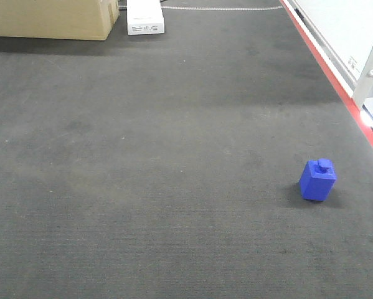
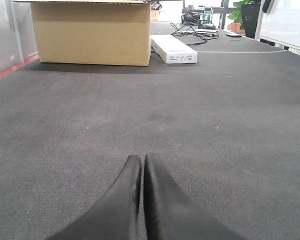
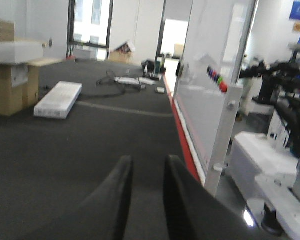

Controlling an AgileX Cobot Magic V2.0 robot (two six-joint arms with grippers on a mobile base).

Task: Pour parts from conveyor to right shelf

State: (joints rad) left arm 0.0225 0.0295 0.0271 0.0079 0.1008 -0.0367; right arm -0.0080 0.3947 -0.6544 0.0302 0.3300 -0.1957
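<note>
The task is judged unstarted: the blue part (image 1: 317, 180) is ungrasped, the left gripper (image 2: 142, 165) is closed on nothing, and the right gripper (image 3: 147, 162) is slightly parted, empty.

**One blue part, alone near the right edge**

A single blue part (image 1: 317, 180) sits on the dark grey surface (image 1: 149, 187). It is a small, boxy block in saturated blue with a short square stud on its top face. It stands stud-up, turned so that one vertical corner faces the front camera, and appears to lean slightly. It lies toward the near right corner, close to the right edge but not touching it. Nothing touches it. Neither wrist view shows it.
</note>
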